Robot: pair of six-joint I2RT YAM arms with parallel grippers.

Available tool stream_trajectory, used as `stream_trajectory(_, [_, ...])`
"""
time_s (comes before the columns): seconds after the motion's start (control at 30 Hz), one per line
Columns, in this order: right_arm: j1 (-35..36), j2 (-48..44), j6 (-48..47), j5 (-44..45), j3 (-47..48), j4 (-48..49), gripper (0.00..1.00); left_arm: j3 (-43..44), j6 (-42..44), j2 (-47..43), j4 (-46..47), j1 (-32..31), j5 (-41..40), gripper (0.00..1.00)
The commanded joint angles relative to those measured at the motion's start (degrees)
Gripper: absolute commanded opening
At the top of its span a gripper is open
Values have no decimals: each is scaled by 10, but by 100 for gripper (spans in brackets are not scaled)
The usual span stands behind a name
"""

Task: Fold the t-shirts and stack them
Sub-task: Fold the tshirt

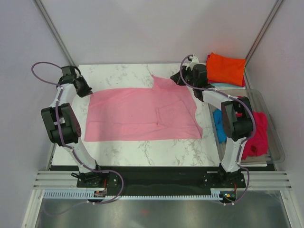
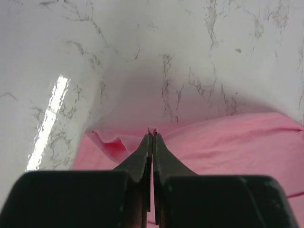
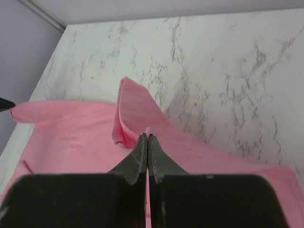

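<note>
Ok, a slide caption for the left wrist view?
Left gripper pinching the light pink t-shirt at its edge on the marble table.

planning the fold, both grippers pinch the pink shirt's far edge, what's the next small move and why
Probably raise both together and draw that edge toward the near hem. The left gripper and right gripper are each shut on the far edge of the light pink t-shirt, which otherwise lies flat.
</note>
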Motion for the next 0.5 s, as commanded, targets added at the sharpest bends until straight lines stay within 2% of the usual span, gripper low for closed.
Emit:
stream_trajectory(0.0, [4,-71,-1,-9,-74,27,0,-37,-3,-43,10,0,5,2])
stream_trajectory(0.23, [7,-227,-9,13,-216,11,0,-129,6,-111,45,4,-24,2])
stream_trajectory(0.47, [12,-335,-11,35,-312,-19,0,-145,21,-136,49,11,-45,2])
